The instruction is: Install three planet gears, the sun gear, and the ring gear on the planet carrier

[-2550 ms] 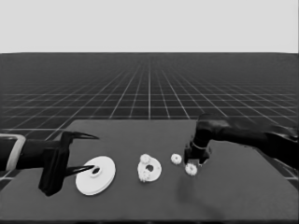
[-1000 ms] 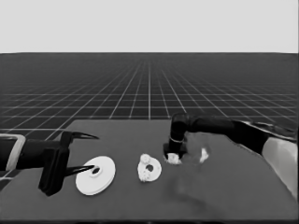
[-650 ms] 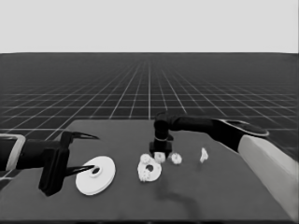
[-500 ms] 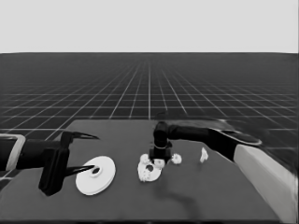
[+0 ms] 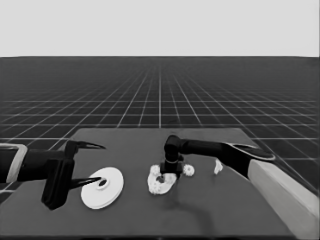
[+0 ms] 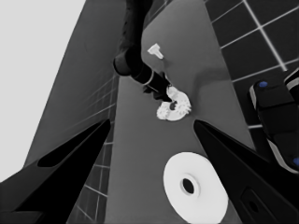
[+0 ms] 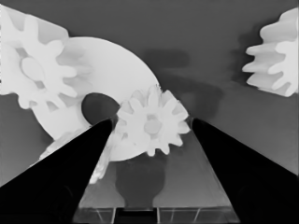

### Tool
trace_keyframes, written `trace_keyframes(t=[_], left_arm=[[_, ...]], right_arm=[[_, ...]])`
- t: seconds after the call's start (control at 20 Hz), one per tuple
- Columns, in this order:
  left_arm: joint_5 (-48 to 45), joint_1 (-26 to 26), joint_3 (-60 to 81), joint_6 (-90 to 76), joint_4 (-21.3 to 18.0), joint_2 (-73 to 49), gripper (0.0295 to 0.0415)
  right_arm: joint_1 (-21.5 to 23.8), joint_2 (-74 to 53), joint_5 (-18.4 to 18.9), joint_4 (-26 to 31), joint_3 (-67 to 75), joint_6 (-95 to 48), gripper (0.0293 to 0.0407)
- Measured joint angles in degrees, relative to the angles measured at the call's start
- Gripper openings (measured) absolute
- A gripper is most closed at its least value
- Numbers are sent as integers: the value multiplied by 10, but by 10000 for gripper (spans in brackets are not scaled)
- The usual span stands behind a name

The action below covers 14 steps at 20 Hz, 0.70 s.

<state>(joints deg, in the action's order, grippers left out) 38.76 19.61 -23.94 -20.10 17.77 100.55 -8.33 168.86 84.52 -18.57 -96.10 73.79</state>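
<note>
The smaller round part [image 5: 161, 182] lies near the middle of the table [image 5: 210, 210], and the right gripper [image 5: 170, 172] stands directly over it. In the right wrist view its fingers [image 7: 70, 172] are closed against a gear [image 7: 152, 125], one finger at each side, and this gear is at the rim of the smaller round part, beside the hole.

I count four gears: the held one, one [image 7: 35, 70] on the same part, one half hidden behind a finger (only teeth show), and one [image 5: 188, 170] on the table just beside. A thin white piece [image 5: 218, 167] lies farther right. The larger round part [image 5: 102, 187] lies to the left, under the waiting left gripper [image 5: 92, 163], whose fingers are wide apart. No writing or label is visible on any part.
</note>
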Motion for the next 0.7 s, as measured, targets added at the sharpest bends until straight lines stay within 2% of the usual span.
trace_keyframes(t=[0.05, 0.1, 0.4, 0.55, 0.7], left_arm=[[0, 0, 0, 0, 0, 0, 385], [0, 0, 0, 0, 0, 0, 385], [0, 0, 0, 0, 0, 0, 385], [0, 0, 0, 0, 0, 0, 385], [0, 0, 0, 0, 0, 0, 385]], right_arm=[[0, 0, 0, 0, 0, 0, 381], [0, 0, 0, 0, 0, 0, 383], [0, 0, 0, 0, 0, 0, 385], [69, -15, 28, 64, 53, 31, 385], [85, -16, 31, 79, 58, 34, 385]])
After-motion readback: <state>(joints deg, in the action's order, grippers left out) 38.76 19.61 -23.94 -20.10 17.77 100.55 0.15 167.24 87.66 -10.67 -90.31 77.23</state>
